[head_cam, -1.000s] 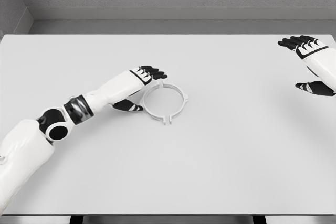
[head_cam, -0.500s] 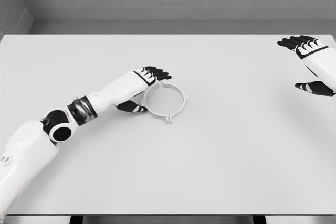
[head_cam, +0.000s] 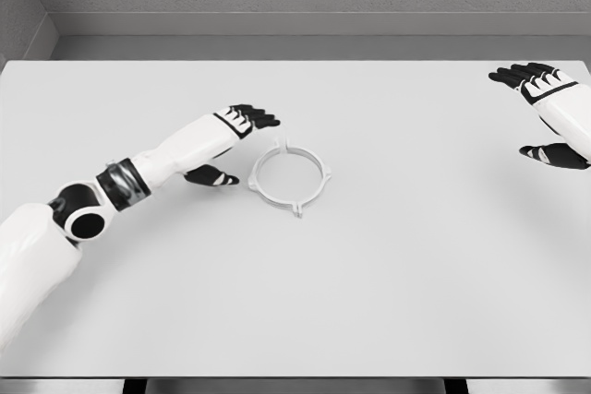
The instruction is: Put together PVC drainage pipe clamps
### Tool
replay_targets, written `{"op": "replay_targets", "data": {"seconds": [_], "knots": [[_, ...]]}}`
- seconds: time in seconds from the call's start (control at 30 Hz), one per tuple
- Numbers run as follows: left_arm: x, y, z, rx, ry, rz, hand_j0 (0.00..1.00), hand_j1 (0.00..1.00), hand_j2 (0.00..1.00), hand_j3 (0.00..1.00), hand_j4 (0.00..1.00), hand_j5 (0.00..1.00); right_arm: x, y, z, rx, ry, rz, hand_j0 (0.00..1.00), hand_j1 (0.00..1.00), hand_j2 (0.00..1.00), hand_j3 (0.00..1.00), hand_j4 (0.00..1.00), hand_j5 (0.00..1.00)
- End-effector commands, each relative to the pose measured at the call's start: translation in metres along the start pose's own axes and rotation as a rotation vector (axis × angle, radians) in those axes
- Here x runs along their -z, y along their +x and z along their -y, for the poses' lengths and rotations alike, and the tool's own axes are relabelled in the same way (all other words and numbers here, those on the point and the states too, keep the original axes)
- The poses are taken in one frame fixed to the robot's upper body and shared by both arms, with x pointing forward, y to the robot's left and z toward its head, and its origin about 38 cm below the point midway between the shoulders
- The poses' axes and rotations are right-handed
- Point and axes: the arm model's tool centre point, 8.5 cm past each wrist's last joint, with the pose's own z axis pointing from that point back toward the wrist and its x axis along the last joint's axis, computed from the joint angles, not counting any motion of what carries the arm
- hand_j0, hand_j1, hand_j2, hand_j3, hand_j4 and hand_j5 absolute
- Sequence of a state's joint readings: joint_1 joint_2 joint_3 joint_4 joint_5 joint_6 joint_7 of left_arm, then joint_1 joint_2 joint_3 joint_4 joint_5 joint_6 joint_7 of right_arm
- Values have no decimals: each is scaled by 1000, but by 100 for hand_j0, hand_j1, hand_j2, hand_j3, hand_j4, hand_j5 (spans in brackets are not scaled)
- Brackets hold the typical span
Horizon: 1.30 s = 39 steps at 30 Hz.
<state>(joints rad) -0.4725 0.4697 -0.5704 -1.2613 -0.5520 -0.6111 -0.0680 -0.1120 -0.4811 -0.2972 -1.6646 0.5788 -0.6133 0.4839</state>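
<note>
Head view: robot hand [head_cam: 226,140] open, empty.

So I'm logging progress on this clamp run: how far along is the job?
Done: the white clamp ring lies flat on the table, apparently in one piece. In hand: nothing; the left hand is open just left of the ring, clear of it, and the right hand is open at the far right edge. Left: no further parts show.
</note>
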Motion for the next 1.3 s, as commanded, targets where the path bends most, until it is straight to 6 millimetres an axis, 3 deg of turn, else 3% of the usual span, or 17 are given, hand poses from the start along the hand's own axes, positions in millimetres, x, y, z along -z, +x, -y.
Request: {"op": "replay_targets", "data": {"seconds": [0.0,0.23,0.9,1.13,1.27], "knots": [[-2,-6,5,-17,-5,-22,100,100,100,100,100,100,0,0,1,5,-5,1,100,100,100,100,100,100],[13,-2,12,-36,-4,-12,100,100,100,100,100,100,0,0,0,5,-3,2,100,100,100,100,100,100],[23,6,16,-54,8,8,100,100,100,100,100,100,-4,-8,-6,23,10,-24,100,100,100,100,100,100],[23,8,17,-56,9,11,100,100,100,100,100,100,-4,-9,-6,23,9,-26,100,100,100,100,100,100],[16,-2,7,-45,25,-14,100,100,100,100,100,100,-4,-9,-6,24,10,-26,100,100,100,100,100,100]]}}
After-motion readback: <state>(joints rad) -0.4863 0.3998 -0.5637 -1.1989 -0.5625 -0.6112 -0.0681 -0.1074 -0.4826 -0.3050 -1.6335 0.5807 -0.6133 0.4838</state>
